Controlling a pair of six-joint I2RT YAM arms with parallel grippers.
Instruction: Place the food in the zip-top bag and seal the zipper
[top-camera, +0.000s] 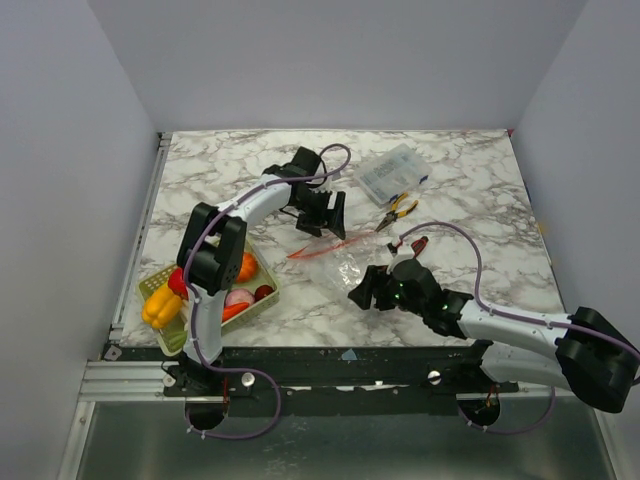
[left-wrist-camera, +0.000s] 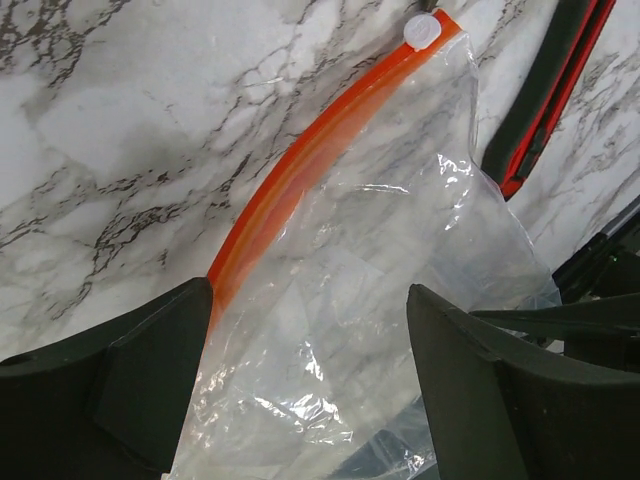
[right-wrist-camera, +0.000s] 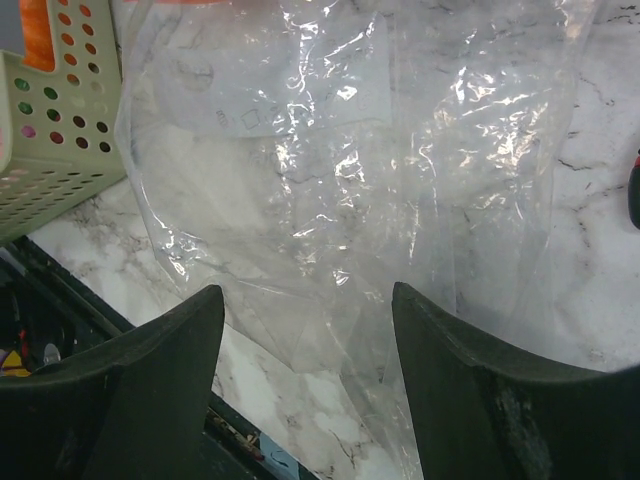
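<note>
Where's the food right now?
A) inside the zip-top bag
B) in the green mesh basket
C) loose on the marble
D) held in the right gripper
B: the food is piled in the mesh basket beside the left arm's base, while the zip-top bag lies on the table with nothing showing inside it.

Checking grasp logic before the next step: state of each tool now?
Left tool: open, over the bag by its zipper, holding nothing.
Right tool: open, over the bag, holding nothing.
</note>
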